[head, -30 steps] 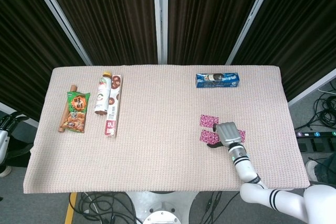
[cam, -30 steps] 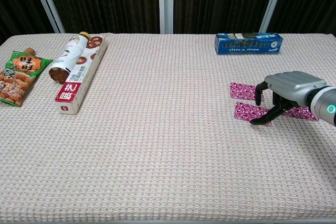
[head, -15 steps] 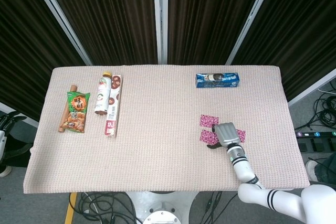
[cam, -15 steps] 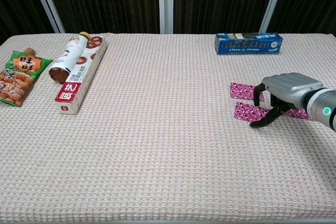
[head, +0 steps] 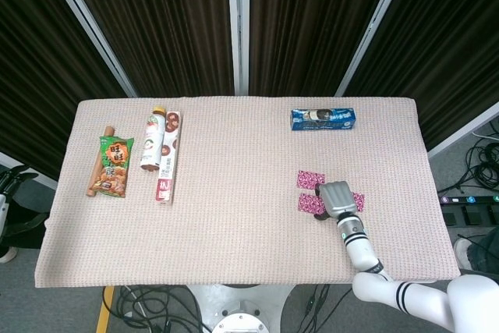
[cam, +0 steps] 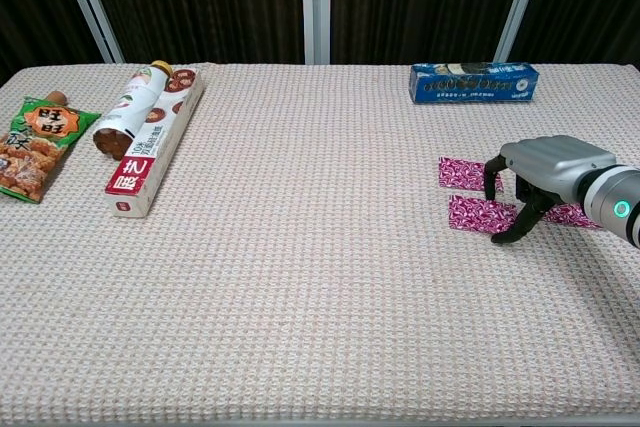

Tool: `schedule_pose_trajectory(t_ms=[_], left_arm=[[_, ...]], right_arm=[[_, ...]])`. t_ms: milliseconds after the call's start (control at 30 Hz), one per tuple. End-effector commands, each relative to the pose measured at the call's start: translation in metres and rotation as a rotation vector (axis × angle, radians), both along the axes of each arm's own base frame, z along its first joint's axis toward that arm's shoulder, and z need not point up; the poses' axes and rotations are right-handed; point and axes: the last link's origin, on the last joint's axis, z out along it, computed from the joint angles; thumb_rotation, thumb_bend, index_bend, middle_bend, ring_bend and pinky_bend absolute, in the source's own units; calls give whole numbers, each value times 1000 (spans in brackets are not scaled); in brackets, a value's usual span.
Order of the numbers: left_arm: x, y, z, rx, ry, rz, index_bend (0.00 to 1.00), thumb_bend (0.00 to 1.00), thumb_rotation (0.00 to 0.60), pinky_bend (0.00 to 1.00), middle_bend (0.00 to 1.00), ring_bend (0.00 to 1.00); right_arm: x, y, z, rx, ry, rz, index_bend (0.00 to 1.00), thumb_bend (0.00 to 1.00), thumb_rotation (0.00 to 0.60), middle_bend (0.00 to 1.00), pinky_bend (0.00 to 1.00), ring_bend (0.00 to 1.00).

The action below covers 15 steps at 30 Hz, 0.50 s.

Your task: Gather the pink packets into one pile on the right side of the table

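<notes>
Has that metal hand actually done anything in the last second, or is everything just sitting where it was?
A little. The right hand has moved its near finger slightly to the right, and the near pink packet under its fingertips slid the same way with it. It is not lifted; the fingers just rest on it. The far pink packet, the blue box and the snacks on the left stayed where they were.

Cloth-covered table with pink packets, snacks.

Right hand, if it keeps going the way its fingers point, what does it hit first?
Probably the near pink packet: the right hand arches over it, fingers curled down toward the left, though contact is unclear.
</notes>
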Motion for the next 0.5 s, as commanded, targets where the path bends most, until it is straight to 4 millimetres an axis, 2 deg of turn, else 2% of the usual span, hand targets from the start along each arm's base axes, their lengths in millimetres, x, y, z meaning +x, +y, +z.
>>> schedule_pose_trajectory(t_ms=[33, 267, 500], left_arm=[[0, 0, 0, 1, 0, 0, 312, 0, 600, 344, 293, 234], [0, -1, 0, -1, -2, 0, 312, 0, 600, 344, 293, 234], [4, 0, 0, -2, -1, -11, 312, 0, 600, 344, 293, 233]], right_arm=[[0, 0, 0, 0, -4, -1, 459, 34, 523, 1000, 993, 1000], [4, 1, 4, -14, -30, 11, 480, 36, 527, 1000, 993, 1000], [10, -1, 20, -50, -67, 24, 480, 37, 527, 1000, 994, 1000]])
